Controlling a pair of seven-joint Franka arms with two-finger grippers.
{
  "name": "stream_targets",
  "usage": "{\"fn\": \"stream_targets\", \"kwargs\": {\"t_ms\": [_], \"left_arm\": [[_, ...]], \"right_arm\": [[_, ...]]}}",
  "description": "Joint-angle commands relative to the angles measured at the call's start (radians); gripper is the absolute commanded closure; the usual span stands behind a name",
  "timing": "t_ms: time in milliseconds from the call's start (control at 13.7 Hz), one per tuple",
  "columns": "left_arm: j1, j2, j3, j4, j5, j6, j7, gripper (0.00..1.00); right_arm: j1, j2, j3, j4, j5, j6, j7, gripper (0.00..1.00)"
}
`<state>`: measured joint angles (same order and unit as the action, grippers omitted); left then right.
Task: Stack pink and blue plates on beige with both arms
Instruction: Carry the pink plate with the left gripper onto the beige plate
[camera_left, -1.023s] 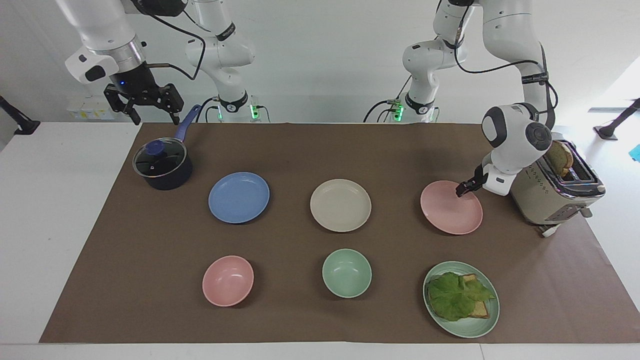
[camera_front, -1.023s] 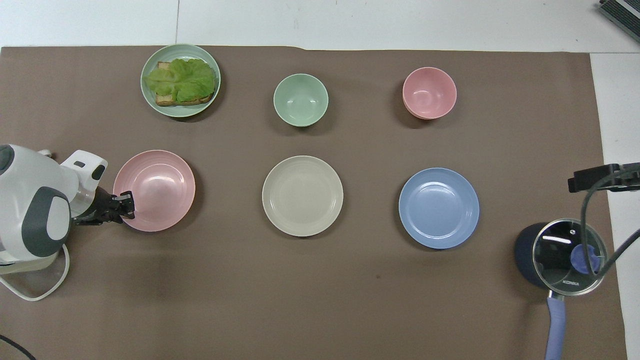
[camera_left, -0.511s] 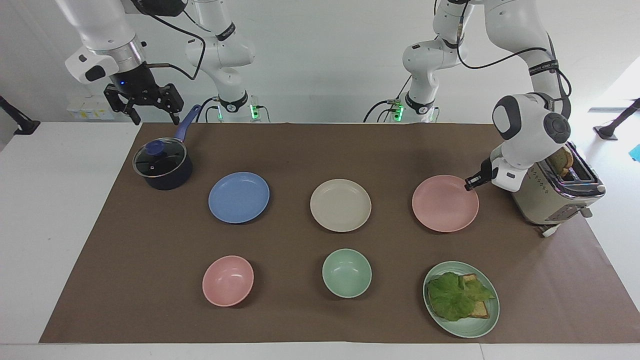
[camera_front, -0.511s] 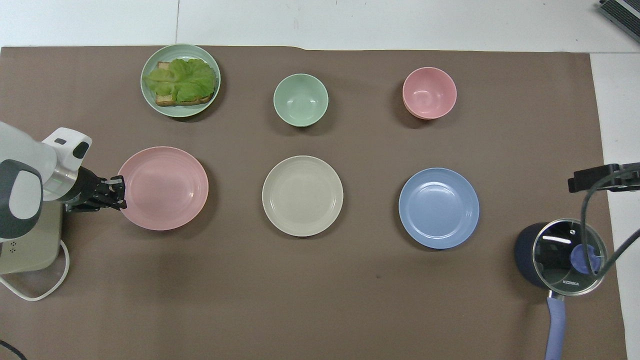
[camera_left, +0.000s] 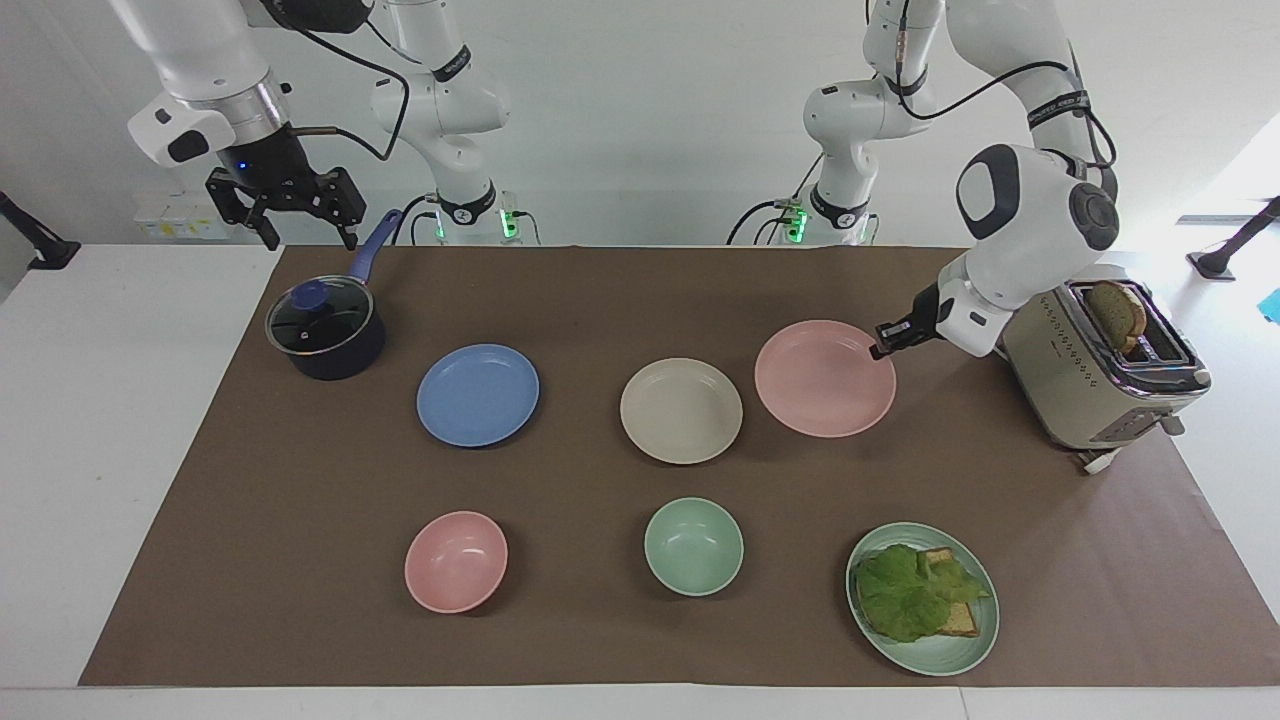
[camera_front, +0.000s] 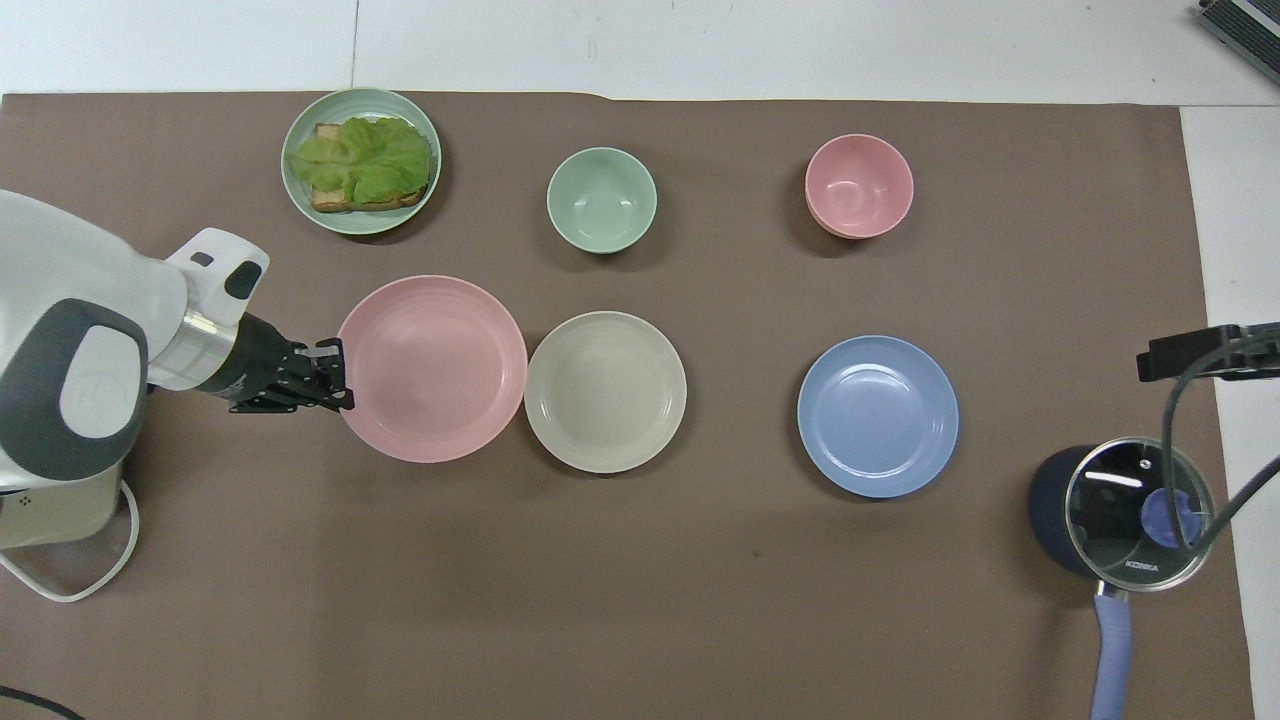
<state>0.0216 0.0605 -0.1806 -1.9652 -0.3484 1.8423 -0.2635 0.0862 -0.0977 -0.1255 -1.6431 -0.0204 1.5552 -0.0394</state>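
My left gripper (camera_left: 882, 349) (camera_front: 341, 378) is shut on the rim of the pink plate (camera_left: 822, 378) (camera_front: 432, 368) and holds it level in the air, over the mat beside the beige plate (camera_left: 681, 410) (camera_front: 605, 391). The beige plate lies in the middle of the mat. Toward the right arm's end lies the blue plate (camera_left: 478, 394) (camera_front: 878, 416). High above the table's edge near the saucepan, my right gripper (camera_left: 297, 235) hangs open and empty; the right arm waits. In the overhead view only a dark part of it shows at the frame's edge.
A lidded saucepan (camera_left: 325, 328) (camera_front: 1120, 510) stands beside the blue plate. A toaster (camera_left: 1105, 372) holding bread stands at the left arm's end. Farther from the robots are a pink bowl (camera_left: 456, 561), a green bowl (camera_left: 693, 546) and a green plate (camera_left: 960, 648) with lettuce and toast.
My left gripper closed on the pink plate's rim, lifted it off the mat and carried it toward the beige plate. The right arm has not moved.
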Motion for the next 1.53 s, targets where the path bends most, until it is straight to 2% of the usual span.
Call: {"fn": "stream_targets", "kwargs": {"t_ms": [0, 146, 438, 658, 804, 1388, 1461], "left_arm": [[-0.089, -0.024, 0.015, -0.023, -0.044, 0.024, -0.007, 1.00], [-0.173, -0.022, 0.015, -0.032, -0.061, 0.073, -0.029, 1.00], [-0.336, 0.030, 0.018, -0.093, -0.061, 0.297, -0.178, 1.00], [-0.365, 0.088, 0.018, -0.119, -0.061, 0.359, -0.189, 1.00], [-0.367, 0.087, 0.018, -0.168, -0.061, 0.437, -0.184, 1.00], [-0.348, 0.093, 0.021, -0.158, -0.061, 0.448, -0.169, 1.00], [-0.345, 0.093, 0.021, -0.156, -0.060, 0.448, -0.168, 0.91]], "right_arm": [[-0.005, -0.011, 0.004, -0.009, 0.005, 0.016, -0.001, 0.00], [-0.008, -0.013, 0.004, -0.009, 0.005, 0.014, 0.001, 0.00], [-0.008, -0.014, 0.004, -0.014, 0.007, 0.014, -0.001, 0.00], [-0.010, -0.014, 0.004, -0.014, 0.007, 0.014, -0.001, 0.00], [-0.010, -0.014, 0.004, -0.014, 0.008, 0.014, 0.001, 0.00], [-0.010, -0.016, 0.004, -0.014, 0.008, 0.014, 0.001, 0.00], [-0.010, -0.016, 0.004, -0.015, 0.008, 0.014, 0.001, 0.00]]}}
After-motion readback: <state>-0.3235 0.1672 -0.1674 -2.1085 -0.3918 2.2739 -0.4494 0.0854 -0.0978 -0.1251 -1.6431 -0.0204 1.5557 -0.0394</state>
